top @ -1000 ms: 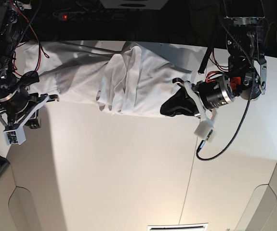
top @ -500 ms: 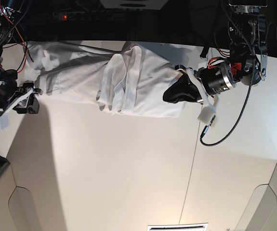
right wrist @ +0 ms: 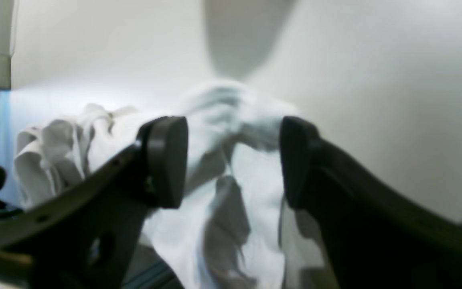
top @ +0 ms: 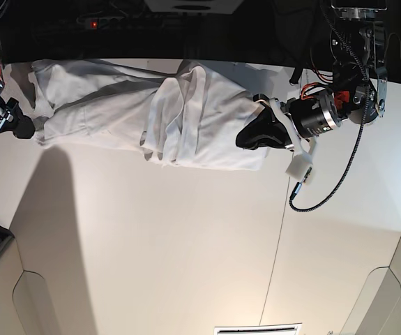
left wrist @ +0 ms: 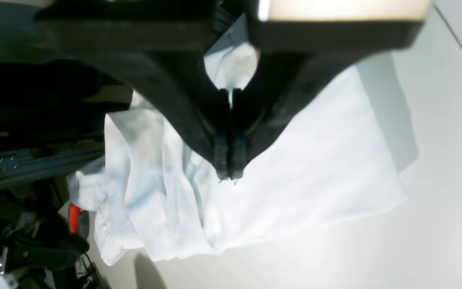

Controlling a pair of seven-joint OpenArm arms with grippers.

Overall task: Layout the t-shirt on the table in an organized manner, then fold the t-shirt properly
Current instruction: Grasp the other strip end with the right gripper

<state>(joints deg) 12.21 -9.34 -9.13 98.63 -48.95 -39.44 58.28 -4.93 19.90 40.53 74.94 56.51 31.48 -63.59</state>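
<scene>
- The t-shirt (top: 165,118) is bunched in a long band across the far side of the counter (top: 186,244).
- Its right end is below the left hand (left wrist: 227,170), fingers pressed together on nothing.
- The right hand (right wrist: 233,160) is spread wide at the left end (nothing held); a second ago it was closed and nearer.

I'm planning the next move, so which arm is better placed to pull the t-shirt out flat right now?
Probably the right. The left gripper is shut but empty, above the t-shirt at one end. The right gripper stands open at the other end, gripping nothing, so it must close on cloth first.
</scene>
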